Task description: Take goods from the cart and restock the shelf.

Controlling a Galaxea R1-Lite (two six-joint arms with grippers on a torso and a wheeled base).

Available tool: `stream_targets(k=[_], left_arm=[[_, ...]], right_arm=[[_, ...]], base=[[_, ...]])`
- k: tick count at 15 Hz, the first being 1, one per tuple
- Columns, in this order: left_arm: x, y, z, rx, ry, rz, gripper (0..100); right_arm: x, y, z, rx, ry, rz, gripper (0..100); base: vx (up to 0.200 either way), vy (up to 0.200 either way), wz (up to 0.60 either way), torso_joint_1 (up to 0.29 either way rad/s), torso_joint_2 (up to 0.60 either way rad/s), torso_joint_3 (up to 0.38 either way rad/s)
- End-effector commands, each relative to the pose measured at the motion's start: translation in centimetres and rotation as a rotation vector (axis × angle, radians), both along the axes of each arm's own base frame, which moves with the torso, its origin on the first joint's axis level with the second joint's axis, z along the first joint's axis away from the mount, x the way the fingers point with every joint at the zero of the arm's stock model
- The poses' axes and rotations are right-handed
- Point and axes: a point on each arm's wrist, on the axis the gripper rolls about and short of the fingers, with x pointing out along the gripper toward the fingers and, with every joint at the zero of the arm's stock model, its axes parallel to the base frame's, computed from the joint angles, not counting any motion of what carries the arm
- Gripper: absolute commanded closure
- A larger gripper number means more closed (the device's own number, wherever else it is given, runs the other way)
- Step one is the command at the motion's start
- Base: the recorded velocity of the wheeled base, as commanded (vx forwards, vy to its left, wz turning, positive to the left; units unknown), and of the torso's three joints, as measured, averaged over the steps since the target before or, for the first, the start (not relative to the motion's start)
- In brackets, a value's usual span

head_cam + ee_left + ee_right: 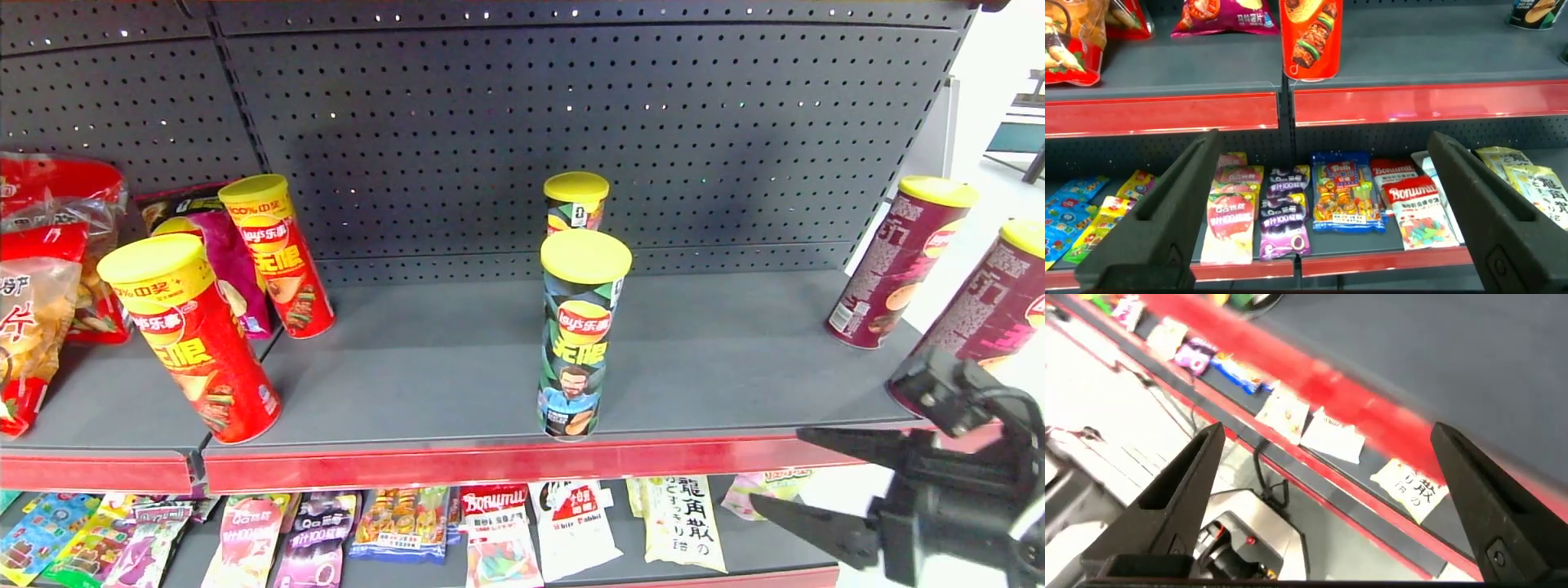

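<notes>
The right hand, fingers apart and empty, sits at the lower right of the frame, just below two maroon cans at the right end of the shelf. The left hand, likewise spread, faces packets on the lower tier.

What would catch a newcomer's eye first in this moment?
A dark green chip can with a yellow lid stands at the front middle of the grey shelf, a second can behind it. Red cans stand to its left, maroon cans at the right end. The right gripper hangs open and empty near the shelf's right front corner.
</notes>
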Motion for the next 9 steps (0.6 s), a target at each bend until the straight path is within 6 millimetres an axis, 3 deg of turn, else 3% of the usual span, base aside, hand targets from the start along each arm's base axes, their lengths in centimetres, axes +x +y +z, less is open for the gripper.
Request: stream_targets(k=[1, 2, 4, 5, 7, 9], left_arm=[[0.0, 0.0, 0.0, 0.000, 0.001, 0.000, 0], [0.0, 0.0, 0.0, 0.000, 0.001, 0.000, 0], [0.0, 0.0, 0.0, 0.000, 0.001, 0.000, 0], [0.0, 0.0, 0.0, 0.000, 0.001, 0.000, 0], [0.0, 0.0, 0.0, 0.000, 0.001, 0.000, 0], [0.0, 0.0, 0.0, -0.001, 0.002, 0.000, 0]], right_arm=[[-5.1, -3.0, -1.3, 0.035, -0.084, -0.028, 0], [-7.6, -4.0, -2.0, 0.043, -0.122, -0.078, 0], [-10.0, -4.9, -2.0, 0.042, -0.214, -0.201, 0], [-10.5, -5.0, -2.2, 0.042, -0.237, -0.236, 0], [-12.2, -5.6, -4.3, 0.011, -0.286, -0.470, 0], [-13.4, -5.6, -5.8, 0.016, -0.305, -0.533, 0]], base=[[0.000, 0.000, 0.00, 0.000, 0.00, 0.000], [0.000, 0.000, 0.00, 0.000, 0.00, 0.000], [0.000, 0.000, 0.00, 0.000, 0.00, 0.000], [0.000, 0.000, 0.00, 0.000, 0.00, 0.000], [0.000, 0.000, 0.00, 0.000, 0.00, 0.000], [0.000, 0.000, 0.00, 0.000, 0.00, 0.000]])
